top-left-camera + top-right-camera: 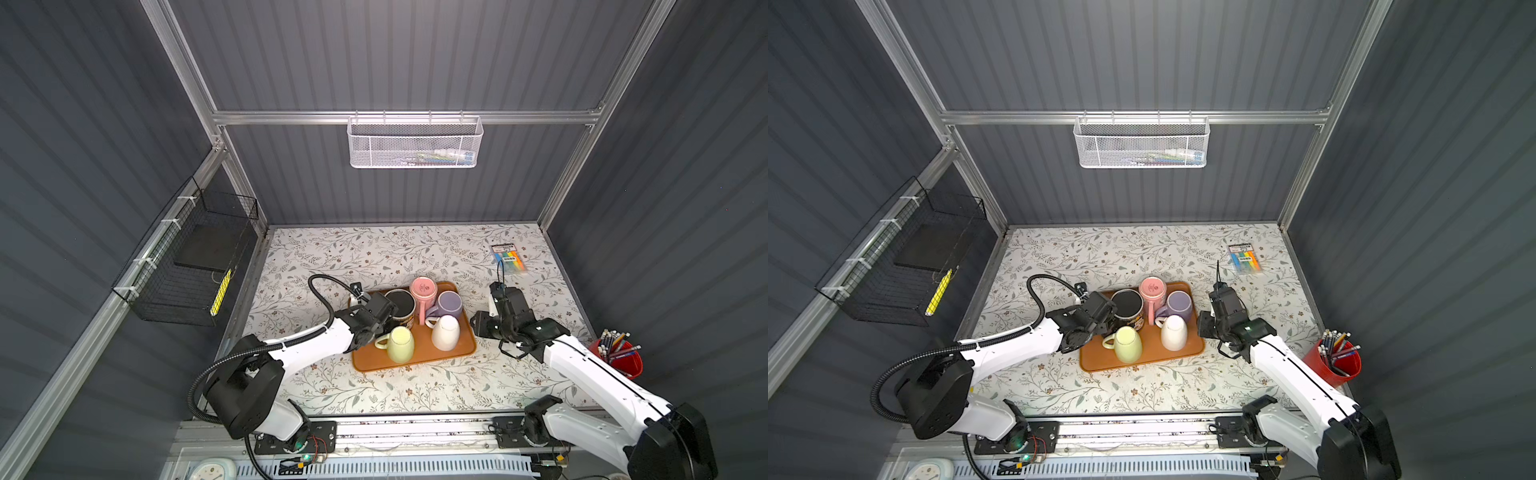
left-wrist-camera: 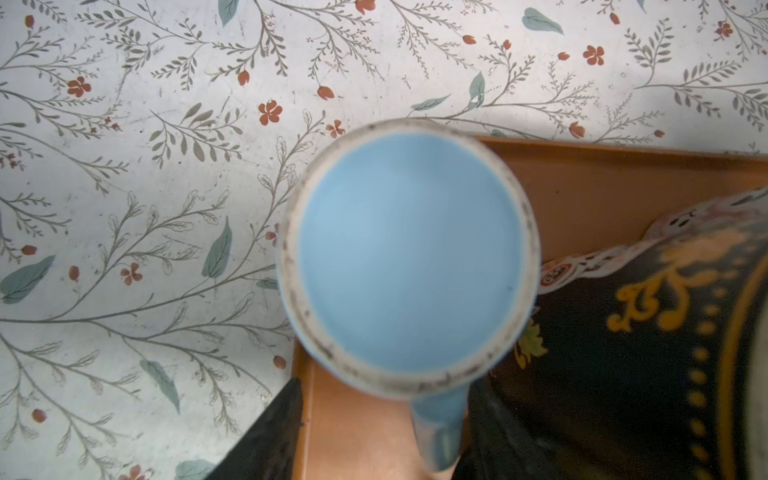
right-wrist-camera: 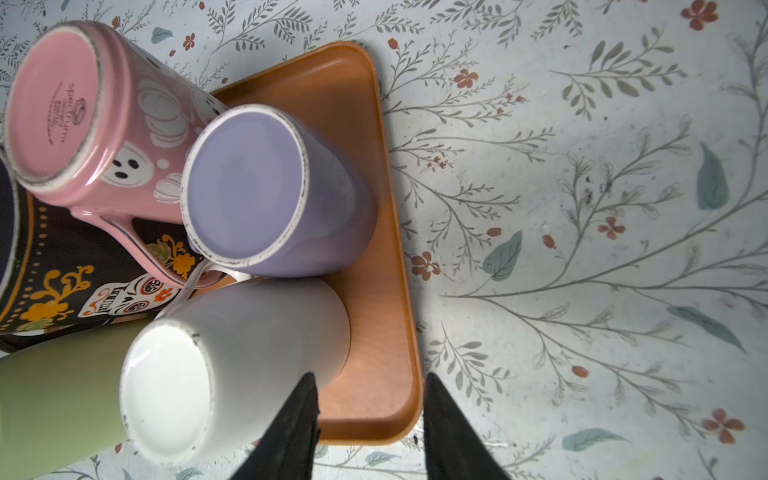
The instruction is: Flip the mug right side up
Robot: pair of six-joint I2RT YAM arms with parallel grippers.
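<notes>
The blue mug [image 2: 409, 253] stands upside down at the tray's [image 2: 582, 187] far left corner.
We see our left gripper [image 2: 386, 384] spread around its handle [image 2: 440, 428], our right gripper [image 3: 370, 376] spread empty over the tray's right edge.

Reaches in from the near left corner with the left arm [image 1: 307, 347], white forearm slanting inward toward the middle, wrist bent so that the left gripper [image 2: 384, 415] points down at a slant. Shows two dark fingers [image 2: 270, 440] spread well apart in the left wrist view. Stretches the right arm [image 1: 594, 374] in from the near right corner, forearm angled inward, wrist turned down as well. Holds the right gripper [image 3: 370, 399] pointing downward, jaws parted, its black fingers [image 3: 453, 432] standing clear of each other.
</notes>
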